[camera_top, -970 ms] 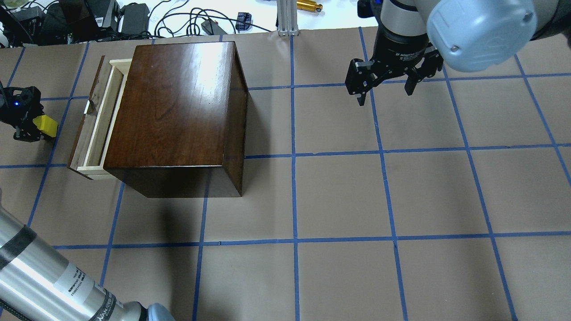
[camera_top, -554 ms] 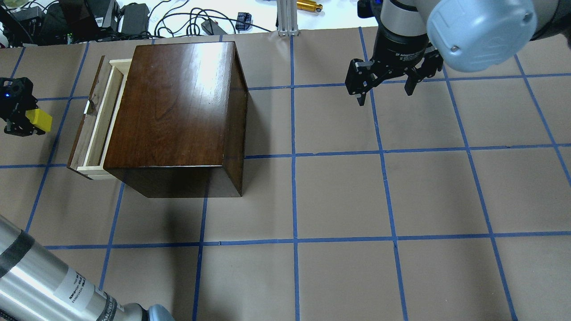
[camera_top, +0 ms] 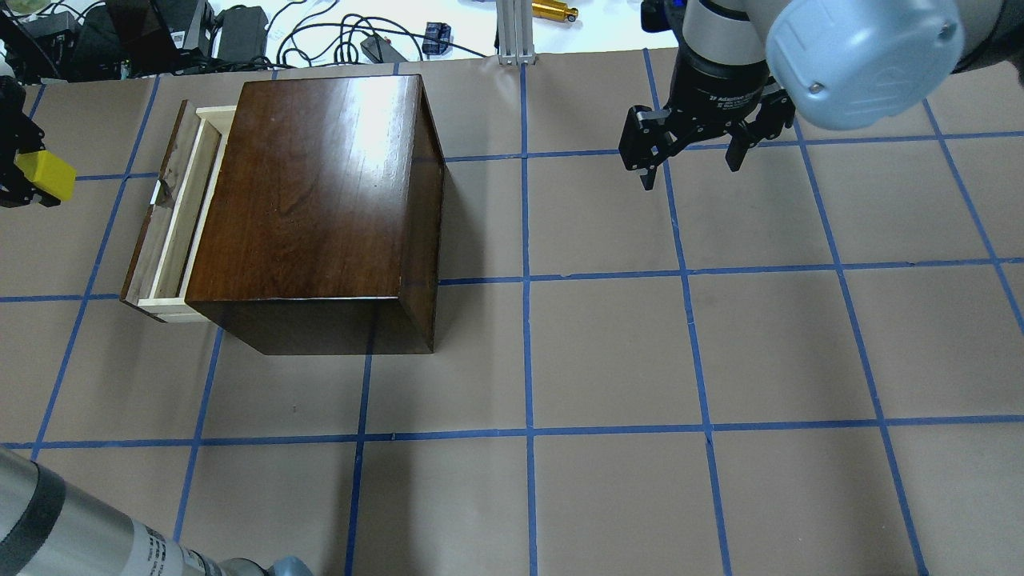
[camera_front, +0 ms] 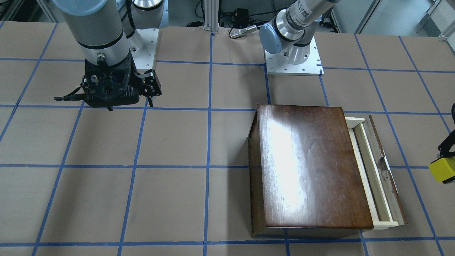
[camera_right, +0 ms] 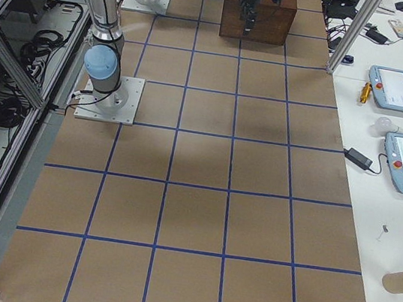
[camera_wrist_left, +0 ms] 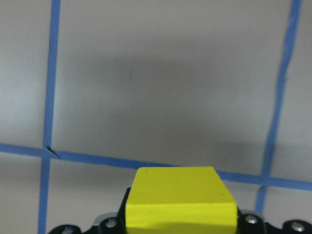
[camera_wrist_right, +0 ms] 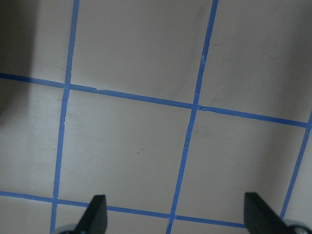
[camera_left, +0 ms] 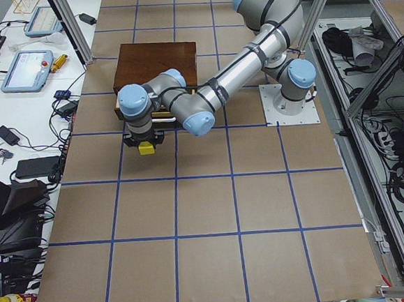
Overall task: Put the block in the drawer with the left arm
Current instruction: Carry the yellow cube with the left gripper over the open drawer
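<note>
While the left hand (camera_top: 32, 184) clamps the block (camera_top: 46, 174) above the desk (camera_top: 608, 352), the open drawer (camera_top: 170, 240) lies beside it, apart.

The left claw (camera_top: 32, 178), gripping the yellow block (camera_top: 46, 175), has risen well above the table beside the open drawer (camera_top: 172, 232). The left arm (camera_top: 64, 532) has slid further out of the overhead view's corner.

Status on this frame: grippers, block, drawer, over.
Left gripper shut on block, just outside the drawer. Drawer open. Right gripper open, empty, far off. Nothing seen between block and drawer.
</note>
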Controlling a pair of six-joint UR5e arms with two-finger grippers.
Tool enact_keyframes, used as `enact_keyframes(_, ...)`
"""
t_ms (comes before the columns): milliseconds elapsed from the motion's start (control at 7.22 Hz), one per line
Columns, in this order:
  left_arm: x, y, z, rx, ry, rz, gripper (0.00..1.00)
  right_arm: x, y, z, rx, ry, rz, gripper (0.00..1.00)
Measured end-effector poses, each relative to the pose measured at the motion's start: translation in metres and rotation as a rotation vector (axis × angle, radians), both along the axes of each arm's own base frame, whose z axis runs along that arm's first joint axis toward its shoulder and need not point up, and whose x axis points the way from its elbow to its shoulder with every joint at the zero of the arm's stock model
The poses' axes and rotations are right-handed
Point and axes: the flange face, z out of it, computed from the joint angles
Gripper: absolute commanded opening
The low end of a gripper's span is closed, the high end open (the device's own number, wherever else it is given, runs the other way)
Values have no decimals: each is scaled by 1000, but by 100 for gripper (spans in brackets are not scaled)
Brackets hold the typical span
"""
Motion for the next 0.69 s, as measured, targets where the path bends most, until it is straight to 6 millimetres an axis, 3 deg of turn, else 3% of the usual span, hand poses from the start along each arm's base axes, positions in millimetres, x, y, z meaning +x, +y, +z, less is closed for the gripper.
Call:
enact_keyframes(277, -71, 3, 34, -18, -10, -17, 0, 0, 0, 0, 0, 0, 0, 100)
enact_keyframes(554, -133, 2, 40, -12, -6, -56, 0, 0, 0, 0, 0, 0, 1, 100)
enact_keyframes(693, -153, 2, 35, -2, 1, -57, 0, 0, 0, 0, 0, -1, 1, 100)
